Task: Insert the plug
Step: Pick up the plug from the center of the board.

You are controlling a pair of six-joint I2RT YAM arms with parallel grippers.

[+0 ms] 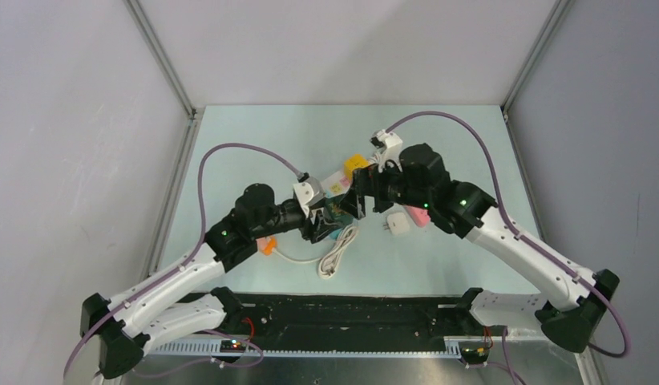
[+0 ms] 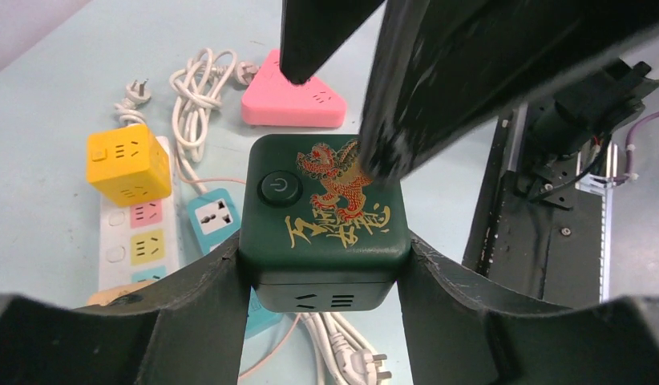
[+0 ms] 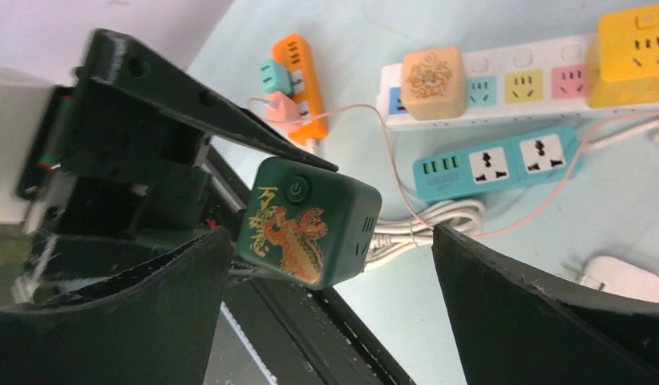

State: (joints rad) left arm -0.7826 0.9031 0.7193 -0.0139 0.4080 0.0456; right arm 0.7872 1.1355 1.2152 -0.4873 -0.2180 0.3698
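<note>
A dark green cube socket with a gold and red dragon and a round power button is held above the table. My left gripper is shut on its two sides. It also shows in the right wrist view and the top view. My right gripper is open, with the cube between its fingers, closer to the left one. One of its fingers hangs over the cube's top. A white three-pin plug on a coiled white cable lies on the table beneath.
A white power strip carries a yellow cube and a beige cube. A blue strip, a pink triangular socket, an orange strip and a white adapter lie around. The black base rail runs along the near edge.
</note>
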